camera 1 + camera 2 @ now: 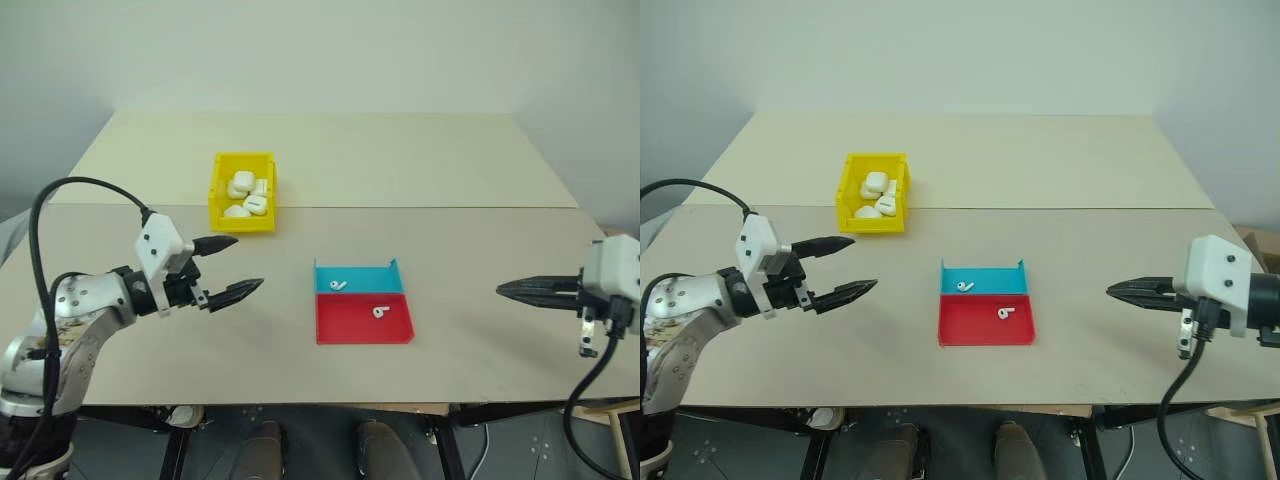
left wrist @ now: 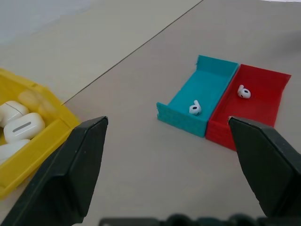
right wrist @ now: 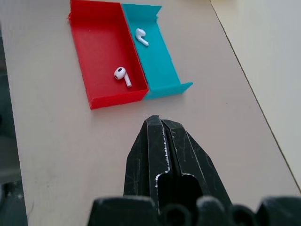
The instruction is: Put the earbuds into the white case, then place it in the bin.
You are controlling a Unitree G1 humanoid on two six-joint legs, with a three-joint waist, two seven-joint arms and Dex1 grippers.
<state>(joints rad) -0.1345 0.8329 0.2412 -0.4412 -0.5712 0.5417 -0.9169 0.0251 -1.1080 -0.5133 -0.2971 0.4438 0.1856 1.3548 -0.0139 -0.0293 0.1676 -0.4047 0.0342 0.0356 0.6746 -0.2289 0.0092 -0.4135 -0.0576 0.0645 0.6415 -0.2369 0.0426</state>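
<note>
Two earbuds lie in the red-and-blue tray (image 1: pixel 364 337) at mid-table: one earbud (image 1: pixel 338 285) in the blue half, the other earbud (image 1: pixel 380 311) in the red half. The yellow bin (image 1: pixel 242 222) stands further back on the left and holds several white cases (image 1: pixel 241 184). My left gripper (image 1: pixel 248 262) hovers open and empty between bin and tray, pointing toward the tray. My right gripper (image 1: pixel 502 290) is shut with nothing in it, well to the right of the tray. Its closed fingers (image 3: pixel 155 141) point at the tray from the right.
The beige table (image 1: pixel 450 230) has a seam running across it just behind the tray. Its front edge runs close below the tray. A black cable (image 1: pixel 60 195) loops over the left arm.
</note>
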